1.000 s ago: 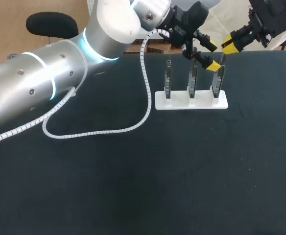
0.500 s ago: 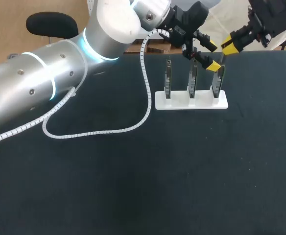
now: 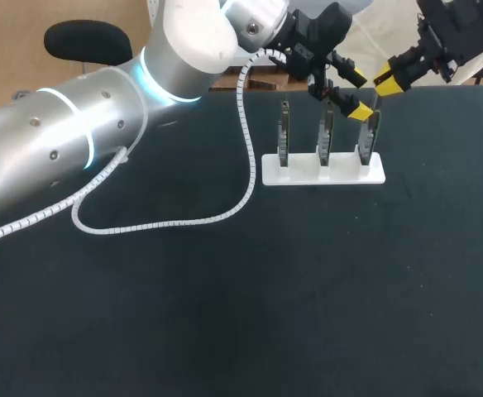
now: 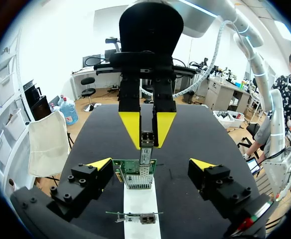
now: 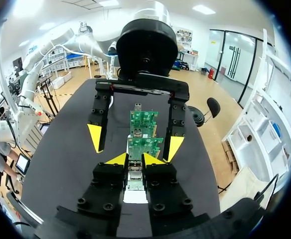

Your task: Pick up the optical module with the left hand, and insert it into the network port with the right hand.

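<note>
Left gripper (image 4: 151, 163): released, fingers spread wide either side of the network card (image 4: 134, 173).
Right gripper (image 5: 135, 160): clenched on the optical module (image 4: 146, 149), held at the card's upper edge.
Module: likely light, rigid, smooth metal. Grip flat sides, mid-body. Connector end probably fragile.

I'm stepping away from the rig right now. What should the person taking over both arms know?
Grippers: the left gripper is open and empty, with a tip on either side of the end network card. The right gripper is shut on the optical module, held at that card's port end.
Things: the card stands upright at the right end of the white rack.
Done: the module is picked up and in the right arm's grip.
Left: seat the module in the port. I cannot tell whether it has already entered. Then release.
</note>
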